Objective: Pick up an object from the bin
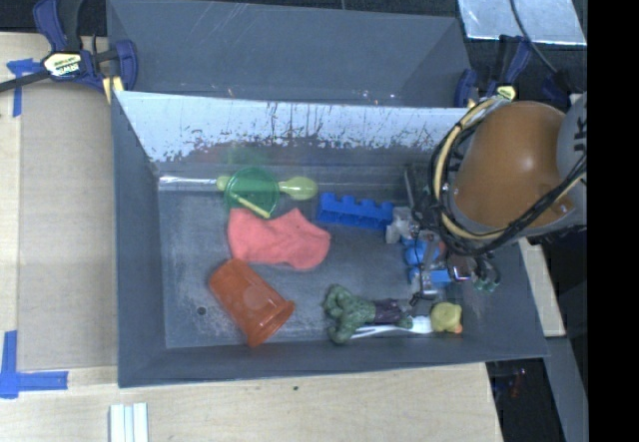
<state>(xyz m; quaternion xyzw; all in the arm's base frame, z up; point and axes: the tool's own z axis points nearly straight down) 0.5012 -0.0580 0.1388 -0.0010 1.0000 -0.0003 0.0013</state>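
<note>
Several loose items in a grey metal bin (140,260), seen from above. My gripper (424,268) sits low at the right side, between a blue studded plastic brick (354,212), long axis roughly left to right, and a small yellow lump (447,317). Whether it is spread or closed I cannot tell. Just left of the lump is a knobbly green toy (349,310). Further left are a soft pink cloth (280,238), a translucent orange cup (250,302) on its side, and a green cup (250,191).

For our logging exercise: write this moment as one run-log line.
gripper: at right side of grey metal bin | nearest: small yellow lump, blue plastic toy brick | held: unclear
</note>
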